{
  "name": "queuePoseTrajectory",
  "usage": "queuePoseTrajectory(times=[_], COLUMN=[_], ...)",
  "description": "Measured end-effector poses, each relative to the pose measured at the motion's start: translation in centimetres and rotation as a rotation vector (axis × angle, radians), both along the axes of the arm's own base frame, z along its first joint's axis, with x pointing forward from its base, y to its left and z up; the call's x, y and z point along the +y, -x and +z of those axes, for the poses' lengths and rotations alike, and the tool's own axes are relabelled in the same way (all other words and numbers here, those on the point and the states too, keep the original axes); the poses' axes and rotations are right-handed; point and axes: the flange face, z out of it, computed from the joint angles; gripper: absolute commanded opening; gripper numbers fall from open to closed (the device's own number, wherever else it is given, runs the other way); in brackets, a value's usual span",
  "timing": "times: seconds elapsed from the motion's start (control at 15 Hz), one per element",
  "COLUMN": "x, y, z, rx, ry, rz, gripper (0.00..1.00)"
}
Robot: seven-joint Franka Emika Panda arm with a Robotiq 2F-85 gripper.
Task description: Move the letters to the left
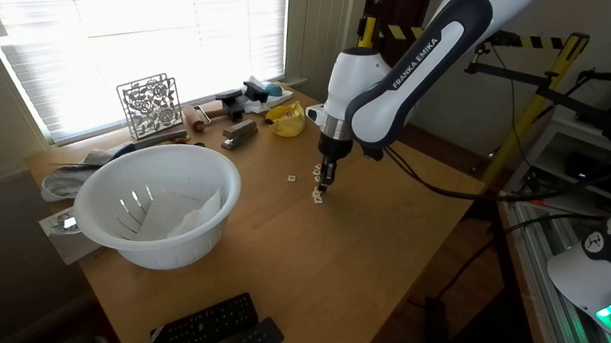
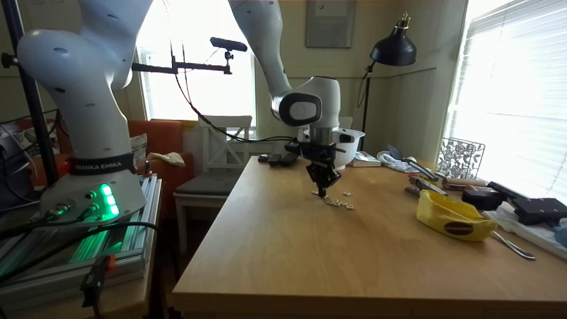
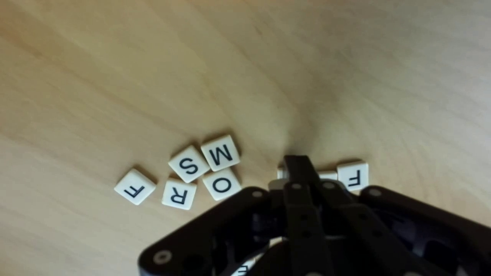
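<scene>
Five letters (image 3: 188, 163) lie near the gripper (image 2: 322, 193); others flank it closely. Its fingers (image 3: 299, 174) are closed together.

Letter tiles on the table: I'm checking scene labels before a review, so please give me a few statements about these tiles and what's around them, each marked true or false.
1. In the wrist view, the S tile lies beside the M tile. True.
2. The letter tiles lie inside the white bowl. False: they are on the table, outside the bowl.
3. The gripper hangs over the yellow object. False: its tips are down among the tiles, away from the yellow object.
4. In the wrist view, the gripper partly hides some of the tiles. True.
5. Every tile in the wrist view is face down. False: several show letters, such as the R tile and the O tile.
</scene>
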Motion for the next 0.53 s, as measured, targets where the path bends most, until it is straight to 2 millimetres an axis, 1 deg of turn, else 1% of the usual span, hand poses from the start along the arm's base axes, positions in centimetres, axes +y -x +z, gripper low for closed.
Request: queuePoseTrajectory(times=[0.53], x=[0.07], y=[-0.1], z=[0.0], rx=[-0.001], ry=[0.0], rz=[-0.007], gripper=[0.0])
